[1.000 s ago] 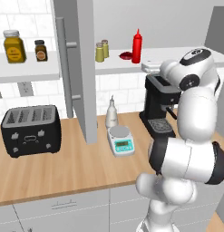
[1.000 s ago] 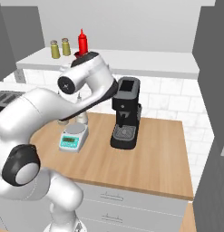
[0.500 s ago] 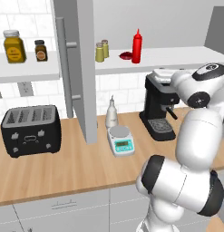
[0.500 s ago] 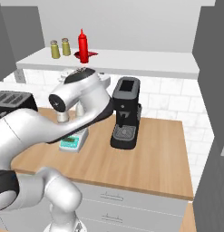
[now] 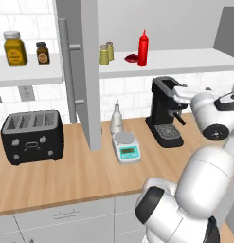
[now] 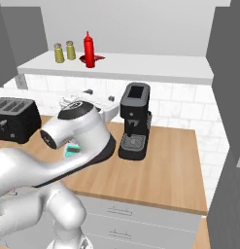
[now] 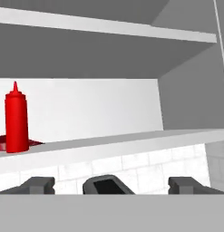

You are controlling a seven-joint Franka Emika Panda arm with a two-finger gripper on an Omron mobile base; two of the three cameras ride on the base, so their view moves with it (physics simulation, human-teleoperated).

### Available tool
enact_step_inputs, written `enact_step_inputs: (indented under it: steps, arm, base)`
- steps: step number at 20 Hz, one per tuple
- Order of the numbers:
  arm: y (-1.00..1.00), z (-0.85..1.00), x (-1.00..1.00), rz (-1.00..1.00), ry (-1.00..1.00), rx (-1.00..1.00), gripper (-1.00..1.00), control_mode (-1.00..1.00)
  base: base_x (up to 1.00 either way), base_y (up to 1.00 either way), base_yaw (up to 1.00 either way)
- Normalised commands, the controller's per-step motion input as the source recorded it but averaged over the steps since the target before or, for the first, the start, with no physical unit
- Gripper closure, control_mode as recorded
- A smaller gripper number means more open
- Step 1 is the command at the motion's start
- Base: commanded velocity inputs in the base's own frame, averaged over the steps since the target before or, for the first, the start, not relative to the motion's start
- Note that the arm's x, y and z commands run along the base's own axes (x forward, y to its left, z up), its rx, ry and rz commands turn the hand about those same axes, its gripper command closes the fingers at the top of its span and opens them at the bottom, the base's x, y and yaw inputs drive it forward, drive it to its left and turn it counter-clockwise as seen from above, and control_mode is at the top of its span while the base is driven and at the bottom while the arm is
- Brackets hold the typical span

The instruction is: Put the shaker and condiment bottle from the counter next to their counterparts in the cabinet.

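Note:
The red condiment bottle (image 5: 143, 47) (image 7: 16, 120) stands upright on the cabinet's white shelf (image 5: 189, 59), beside a low dark-red item (image 5: 131, 58) (image 7: 2, 142). Two near-identical olive-yellow shakers (image 5: 107, 52) (image 6: 64, 51) stand side by side to its left; I cannot tell which one is which. The grey cabinet door (image 5: 85, 71) hangs open. My gripper (image 7: 112, 188) (image 5: 177, 92) hovers below the shelf, in front of the coffee machine. It is open, with nothing between its fingertips (image 7: 38, 185), and well clear of the bottle.
On the wooden counter (image 5: 80, 175) stand a black toaster (image 5: 31, 137), a small scale (image 5: 126, 147), a white pointed-top bottle (image 5: 116, 118) and a black coffee machine (image 5: 166, 111) (image 6: 135, 121). Two amber jars (image 5: 14, 48) sit on the open shelf at left.
My hand has dropped away from the shelf to in front of the coffee machine, and the arm has swung right. Bottle and shakers have stayed put on the shelf.

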Motion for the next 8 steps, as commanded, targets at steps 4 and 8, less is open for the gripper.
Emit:
enact_step_inputs:
  steps: [4, 8]
  arm:
    - [0.00, 0.03, -1.00, -0.20, 0.00, 0.15, -1.00, -1.00]
    - [0.00, 0.00, -0.93, -0.16, 0.00, 0.04, -1.00, -1.00]
  base:
    - [0.00, 0.00, 0.00]
    - [0.00, 0.00, 0.00]
